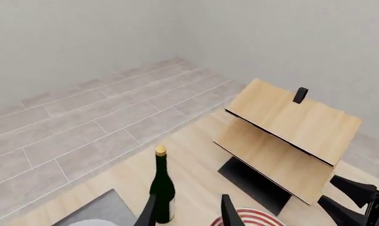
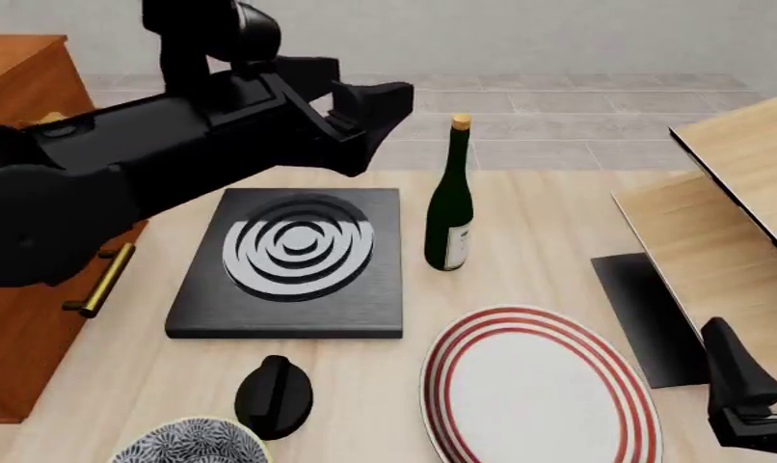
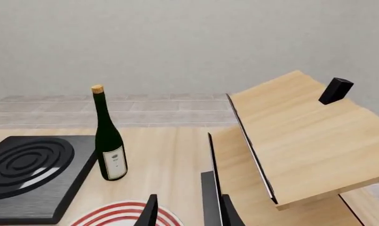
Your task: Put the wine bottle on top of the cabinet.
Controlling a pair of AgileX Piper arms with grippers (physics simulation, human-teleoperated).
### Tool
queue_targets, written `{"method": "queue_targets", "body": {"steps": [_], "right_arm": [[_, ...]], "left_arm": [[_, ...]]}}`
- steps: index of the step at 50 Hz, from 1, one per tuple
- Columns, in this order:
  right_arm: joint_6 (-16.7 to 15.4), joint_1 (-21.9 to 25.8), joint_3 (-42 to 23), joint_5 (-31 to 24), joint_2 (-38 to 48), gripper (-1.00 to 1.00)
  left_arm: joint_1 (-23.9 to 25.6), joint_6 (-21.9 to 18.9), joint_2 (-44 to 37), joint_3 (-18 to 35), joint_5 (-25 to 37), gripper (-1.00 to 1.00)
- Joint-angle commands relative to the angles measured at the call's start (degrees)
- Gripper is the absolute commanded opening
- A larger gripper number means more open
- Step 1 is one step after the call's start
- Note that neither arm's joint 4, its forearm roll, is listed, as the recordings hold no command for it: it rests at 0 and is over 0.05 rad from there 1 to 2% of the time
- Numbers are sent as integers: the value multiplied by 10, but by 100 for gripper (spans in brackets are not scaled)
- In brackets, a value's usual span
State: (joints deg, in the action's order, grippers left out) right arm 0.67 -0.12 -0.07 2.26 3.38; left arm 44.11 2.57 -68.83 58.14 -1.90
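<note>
Black fingers of the left gripper (image 1: pixel 186 212) stand parted with nothing between them; in the front view the left arm hangs raised above the table (image 2: pixel 543 222), its tip over the near-left of the wine bottle (image 2: pixel 450 198) and apart from it. In the left wrist view the bottle stands just ahead of one finger, with bare wood on its far side out to the table's far edge. The right gripper (image 3: pixel 186 212) is likewise parted and empty, low at the table's near right corner beside the red-striped plate (image 2: pixel 539 391). The wine bottle stands upright on the table, just beside the right edge of the black stove plate (image 2: pixel 292 260) and beyond the plate's far rim, touching neither. It is slim dark green glass with a long neck, a gold cap and a white label low on its body. To its right lies a wide strip of bare tabletop before the pale wood panelled structure (image 2: pixel 736 222). The reddish-brown cabinet (image 2: pixel 22 318) sits at the far left, partly hidden by the left arm; its flat top edge shows at the upper left and one brass handle (image 2: pixel 99 280) shows on its front. A black knob (image 2: pixel 274 394) and a patterned bowl (image 2: pixel 189 444) occupy the near-left edge.
</note>
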Motion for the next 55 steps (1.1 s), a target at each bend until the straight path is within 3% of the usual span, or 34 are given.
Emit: {"method": "queue_targets", "body": {"steps": [1, 7, 9, 12, 31, 40, 50, 55], "right_arm": [[1, 0, 0, 3, 4, 100], [0, 0, 0, 3, 3, 100], [1, 0, 0, 6, 8, 100], [-1, 0, -1, -8, -10, 100], [0, 0, 0, -3, -3, 100], [-1, 0, 0, 1, 0, 100], [0, 0, 0, 2, 2, 100], [1, 0, 0, 2, 4, 100]], "left_arm": [[11, -2, -36, 20, 2, 100], [11, -3, -57, 24, -6, 100], [2, -26, -63, 25, -6, 100], [4, -9, -69, 21, -15, 100], [-25, 1, -131, 37, -41, 100], [-50, -15, -172, 58, -43, 100], [-68, 53, -219, 92, -43, 100], [-66, 37, -236, 108, -39, 100]]}}
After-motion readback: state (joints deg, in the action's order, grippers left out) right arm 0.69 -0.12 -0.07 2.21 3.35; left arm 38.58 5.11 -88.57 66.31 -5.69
